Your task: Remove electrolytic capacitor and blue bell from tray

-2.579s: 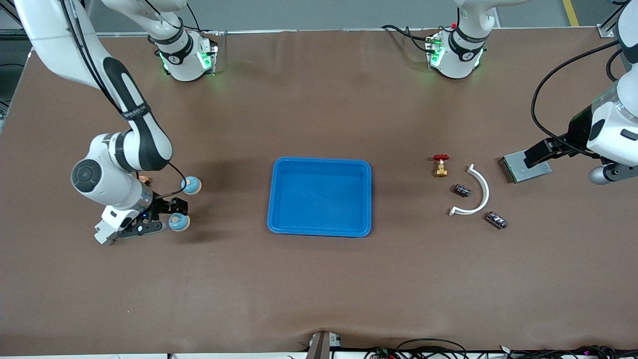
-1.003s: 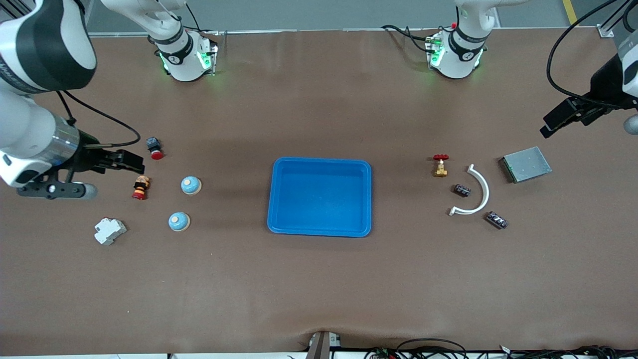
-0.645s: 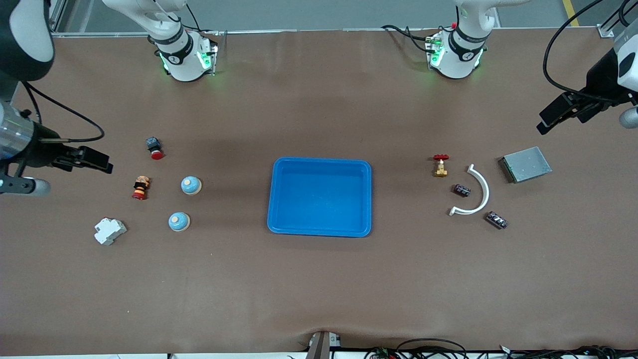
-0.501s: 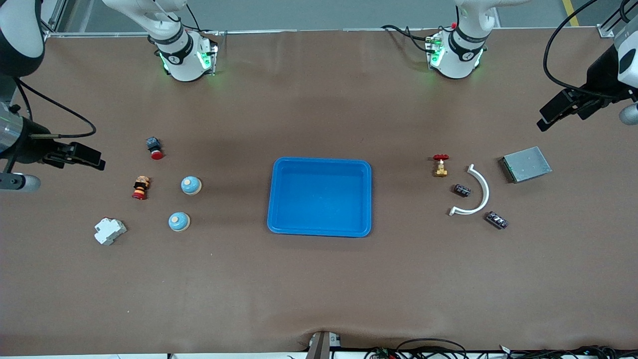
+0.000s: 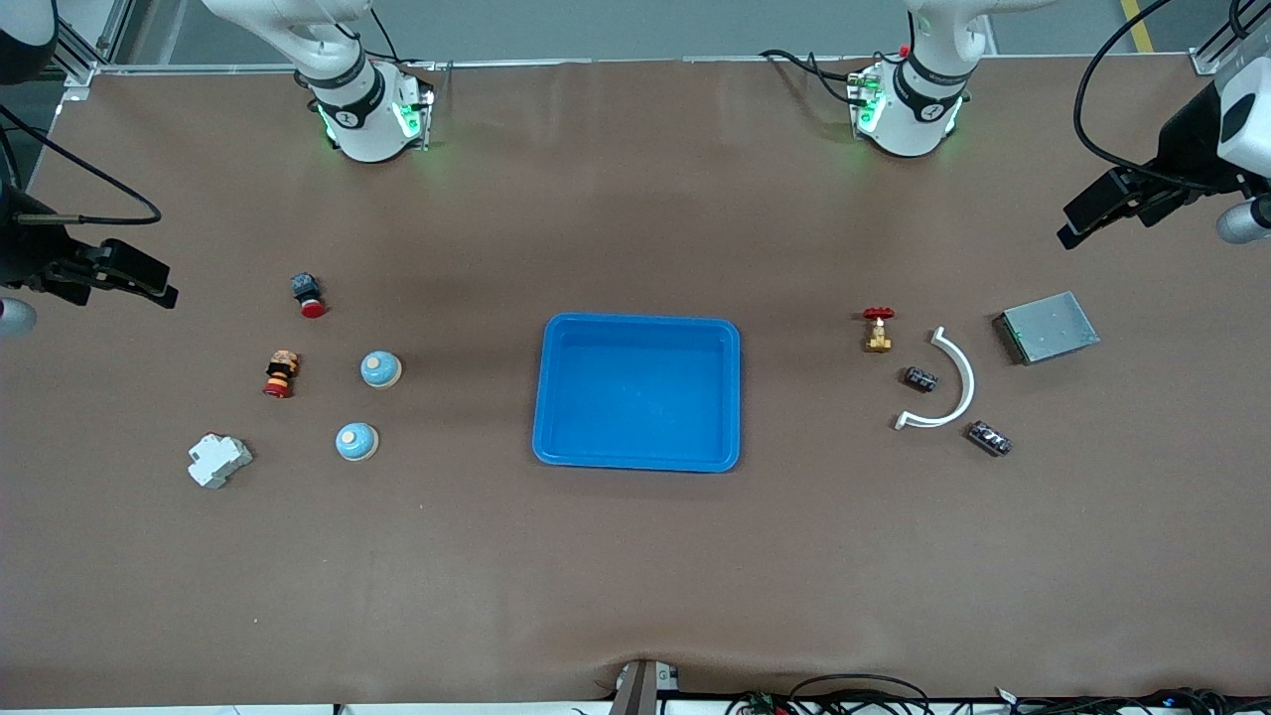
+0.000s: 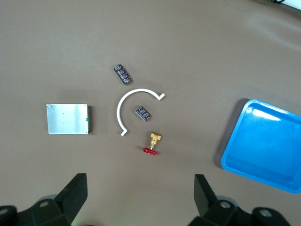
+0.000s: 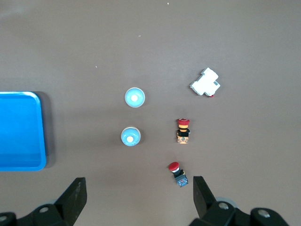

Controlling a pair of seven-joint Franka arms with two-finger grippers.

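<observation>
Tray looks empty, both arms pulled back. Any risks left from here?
1. Blue bells are round and might roll if bumped.
2. Capacitors lie close to the white arc, so a re-grasp there could snag it.
3. Tray holds nothing; a further pick would close on air.

tray point(image 5: 637, 457): plain blue, no readable text
capacitors point(image 5: 920, 378): pale marks on the dark sleeves, too small to read
grey metal box point(image 5: 1050, 327): no label readable
white block point(image 5: 219, 461): no print readable
arm bases point(image 5: 363, 114): small dark round badge on each collar, character not legible
blue bells point(image 5: 380, 369): no markings
rest of the table point(image 5: 635, 576): no signs, numbers or brands legible
</observation>
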